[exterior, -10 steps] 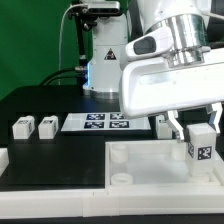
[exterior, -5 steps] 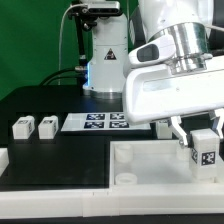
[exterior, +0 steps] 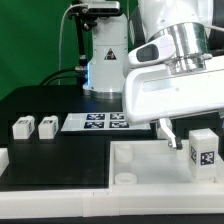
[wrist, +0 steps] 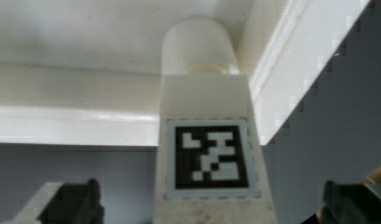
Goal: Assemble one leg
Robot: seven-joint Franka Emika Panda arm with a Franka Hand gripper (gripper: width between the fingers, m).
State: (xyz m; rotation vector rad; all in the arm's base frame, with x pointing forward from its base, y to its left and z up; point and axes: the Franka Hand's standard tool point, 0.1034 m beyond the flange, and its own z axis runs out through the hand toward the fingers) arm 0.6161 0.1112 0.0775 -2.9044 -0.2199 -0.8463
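Observation:
One leg (exterior: 203, 150), a small white block with a black-and-white tag, stands upright on the right part of the large white tray piece (exterior: 140, 172). It also fills the middle of the wrist view (wrist: 208, 130), its rounded end pointing away. My gripper (exterior: 195, 134) hangs just over it. The gripper (wrist: 219, 200) is open: its dark fingers (wrist: 71, 202) stand well clear on both sides of the leg and do not touch it. Two more legs (exterior: 21, 127) (exterior: 46, 126) lie at the exterior view's left.
The marker board (exterior: 100, 122) lies flat behind the tray. A white part edge (exterior: 3, 158) shows at the far left. The robot base and a green backdrop stand behind. The black table (exterior: 60, 160) lies left of the tray.
The gripper moved down slightly, then opened. The fingers have spread away from the leg, which now stands on its own.

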